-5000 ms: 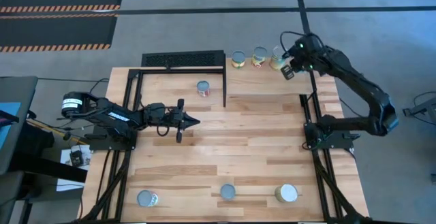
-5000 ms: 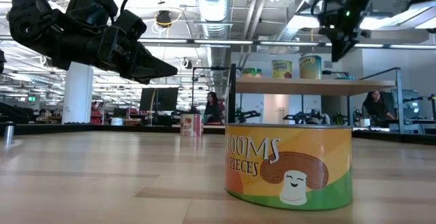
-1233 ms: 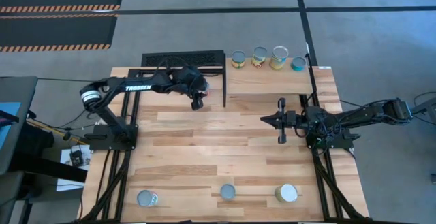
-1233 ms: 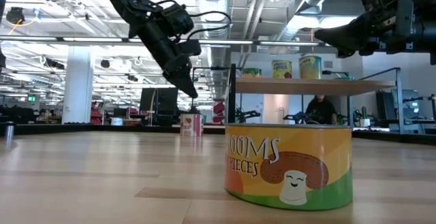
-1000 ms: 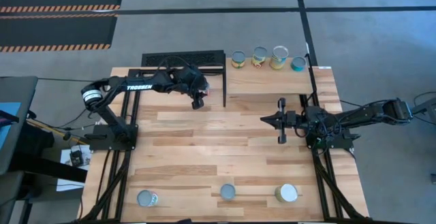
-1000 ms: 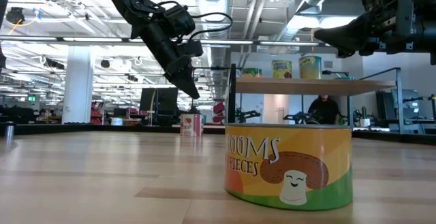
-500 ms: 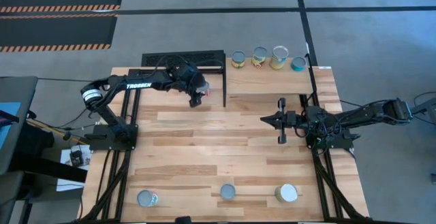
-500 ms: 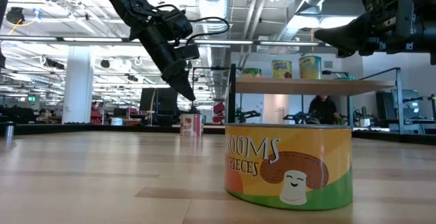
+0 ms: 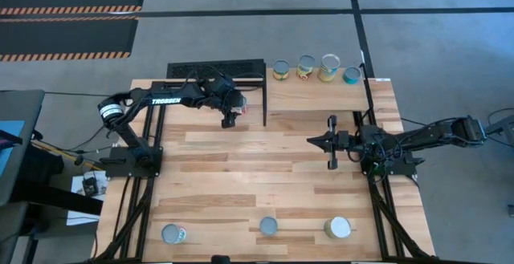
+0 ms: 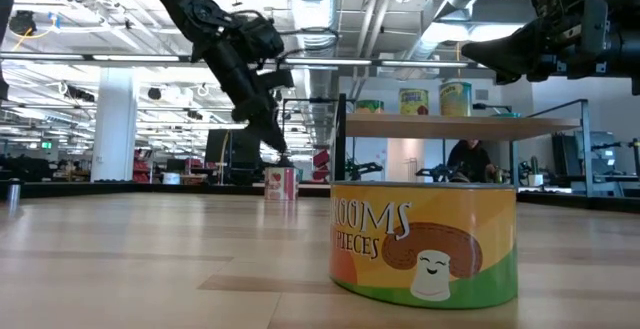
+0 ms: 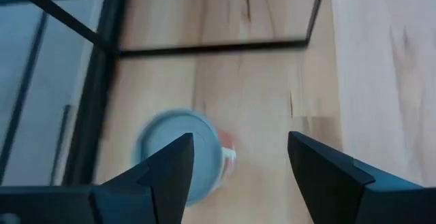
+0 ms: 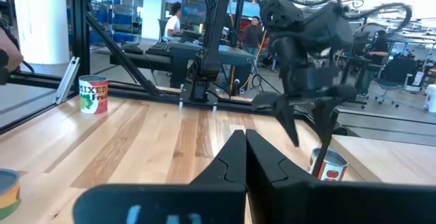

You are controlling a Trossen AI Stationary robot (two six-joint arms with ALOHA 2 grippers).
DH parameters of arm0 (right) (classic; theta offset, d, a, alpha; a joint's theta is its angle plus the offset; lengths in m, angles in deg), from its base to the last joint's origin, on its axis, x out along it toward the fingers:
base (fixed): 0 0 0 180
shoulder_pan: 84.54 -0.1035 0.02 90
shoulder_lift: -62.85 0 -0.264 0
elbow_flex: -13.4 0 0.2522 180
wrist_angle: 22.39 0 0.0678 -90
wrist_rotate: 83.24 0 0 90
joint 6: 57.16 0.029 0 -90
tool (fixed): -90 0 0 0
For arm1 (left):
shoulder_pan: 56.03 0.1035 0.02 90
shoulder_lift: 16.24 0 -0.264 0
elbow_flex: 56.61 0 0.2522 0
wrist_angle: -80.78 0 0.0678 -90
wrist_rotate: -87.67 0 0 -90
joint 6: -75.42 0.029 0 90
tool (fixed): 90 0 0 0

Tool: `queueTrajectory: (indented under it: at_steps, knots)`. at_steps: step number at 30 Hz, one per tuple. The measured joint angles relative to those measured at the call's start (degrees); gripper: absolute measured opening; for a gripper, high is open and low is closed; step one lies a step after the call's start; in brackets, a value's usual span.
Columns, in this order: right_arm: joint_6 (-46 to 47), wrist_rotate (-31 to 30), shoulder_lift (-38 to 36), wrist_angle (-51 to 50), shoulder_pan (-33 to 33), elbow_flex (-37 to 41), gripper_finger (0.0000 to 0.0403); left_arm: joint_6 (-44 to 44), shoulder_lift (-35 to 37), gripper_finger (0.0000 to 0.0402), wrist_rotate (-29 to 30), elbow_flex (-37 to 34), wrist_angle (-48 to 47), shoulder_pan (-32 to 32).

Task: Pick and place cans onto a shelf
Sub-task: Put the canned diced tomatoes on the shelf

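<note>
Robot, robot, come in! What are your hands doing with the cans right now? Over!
Left gripper open, hovering over the red can by the shelf. Right gripper shut, waiting mid-table. Four cans on shelf, three at table's near edge. Nothing in the way.

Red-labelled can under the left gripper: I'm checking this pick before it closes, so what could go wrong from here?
In the left wrist view the red-labelled can sits off-centre, partly behind one finger of the open left gripper; descending now could clip its rim and tip it. It also stands near the shelf frame's black post, which the arm might brush. The right gripper waits shut mid-table.
</note>
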State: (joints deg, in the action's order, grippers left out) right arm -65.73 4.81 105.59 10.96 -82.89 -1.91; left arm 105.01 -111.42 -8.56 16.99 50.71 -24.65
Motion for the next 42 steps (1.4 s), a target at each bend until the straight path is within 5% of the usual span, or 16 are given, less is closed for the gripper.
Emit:
queueTrajectory:
  at_steps: [11, 22, 29, 36, 42]
  knots:
    - [0.1, 0.1, 0.0, 0.1, 0.0, 0.0, 0.0012, 4.5, -6.3, 0.0207, 4.6, 0.0, 1.9, -0.4]
    - [-0.3, 0.0, 0.0, 0.1, 0.0, 0.0, 0.0012, 8.2, -6.2, 0.0017, 7.7, 0.1, 1.3, -0.9]
    - [-0.5, 0.0, 0.0, 0.1, 0.0, 0.0, 0.0012, 6.6, -0.8, 0.0005, 6.9, -0.2, -8.2, -3.9]
    - [-0.5, -0.1, 0.0, 0.1, 0.0, 0.0, 0.0012, -5.5, 12.6, 0.0003, -4.5, -0.1, -15.0, -11.2]
    - [-0.5, -0.1, 0.0, 0.1, 0.0, 0.0, 0.0012, -17.2, 15.0, 0.0002, 4.9, 5.8, -12.3, -19.5]
